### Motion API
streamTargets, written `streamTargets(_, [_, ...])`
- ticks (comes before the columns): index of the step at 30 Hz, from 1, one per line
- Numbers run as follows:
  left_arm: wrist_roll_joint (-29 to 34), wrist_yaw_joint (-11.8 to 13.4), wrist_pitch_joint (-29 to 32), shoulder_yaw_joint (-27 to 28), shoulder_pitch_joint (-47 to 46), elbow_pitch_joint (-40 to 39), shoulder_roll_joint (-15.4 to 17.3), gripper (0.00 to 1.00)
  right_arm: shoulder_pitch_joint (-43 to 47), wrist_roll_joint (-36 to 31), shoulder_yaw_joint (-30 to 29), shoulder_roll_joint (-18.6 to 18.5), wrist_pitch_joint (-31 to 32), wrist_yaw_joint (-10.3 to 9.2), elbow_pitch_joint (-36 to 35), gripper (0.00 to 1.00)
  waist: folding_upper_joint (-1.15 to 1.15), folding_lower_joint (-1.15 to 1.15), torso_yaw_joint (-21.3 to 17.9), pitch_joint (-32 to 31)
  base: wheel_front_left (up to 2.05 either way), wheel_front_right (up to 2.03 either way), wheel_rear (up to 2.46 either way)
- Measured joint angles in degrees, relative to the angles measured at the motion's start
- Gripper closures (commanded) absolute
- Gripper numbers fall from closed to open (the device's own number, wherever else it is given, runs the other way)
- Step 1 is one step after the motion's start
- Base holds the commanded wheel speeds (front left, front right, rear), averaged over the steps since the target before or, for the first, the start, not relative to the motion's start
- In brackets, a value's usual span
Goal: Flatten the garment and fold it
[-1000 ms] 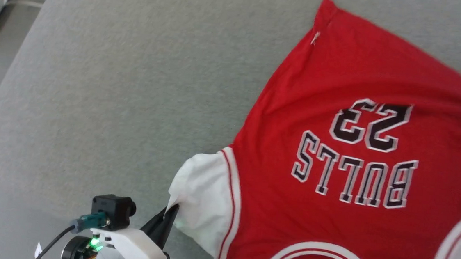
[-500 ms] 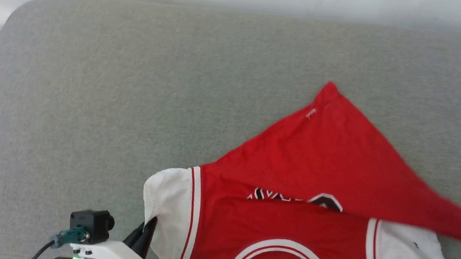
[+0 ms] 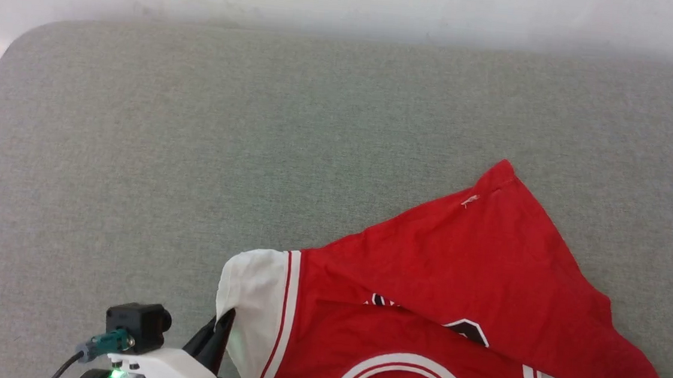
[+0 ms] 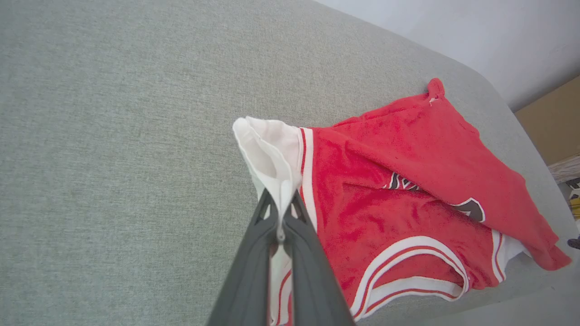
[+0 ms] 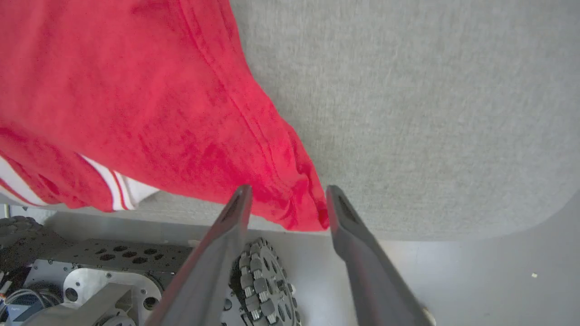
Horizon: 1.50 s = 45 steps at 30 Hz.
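Left gripper point(image 4: 281, 206) clamps the garment's point(image 3: 456, 264) white sleeve point(image 4: 267, 149), apparently as anchor; right gripper point(image 5: 288, 192) stands parted around the near-right hem corner point(image 5: 299, 213).

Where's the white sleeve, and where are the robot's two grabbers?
white sleeve point(image 4: 265, 149): left wrist view, on the sleeve's open end.
left gripper point(image 4: 281, 206): left wrist view, between its fingertips, shut on the sleeve.
right gripper point(image 5: 288, 194): right wrist view, midway between its two spread fingertips.

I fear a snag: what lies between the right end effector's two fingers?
A red corner of the shirt lies between the open fingers of the right end effector, in the right wrist view.
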Motion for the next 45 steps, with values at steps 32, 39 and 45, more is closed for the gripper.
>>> streamTargets(32, [1.56, -2.57, -1.77, -6.13, -8.29, 1.37, -5.15, 1.00, -39.95, -3.08, 30.29, -12.90, -2.66, -0.07, 18.06, 0.00, 0.00, -0.01, 15.62, 13.51, 0.00, 0.00, 0.00])
streamTargets(39, [1.47, -2.64, -2.50, -6.13, -8.71, 2.45, -5.34, 1.00, -41.40, -0.59, 33.78, -15.52, -5.97, 0.01, 19.64, 1.00, 0.00, -0.02, 17.19, 14.65, 0.00, 0.00, 0.00])
streamTargets(45, [1.48, -2.66, -2.69, -5.55, -9.45, 2.67, -4.89, 1.00, -42.56, -0.05, 34.31, -13.38, -16.27, 0.00, 23.72, 1.00, 0.00, 0.00, 15.91, 13.29, 0.00, 0.00, 0.00])
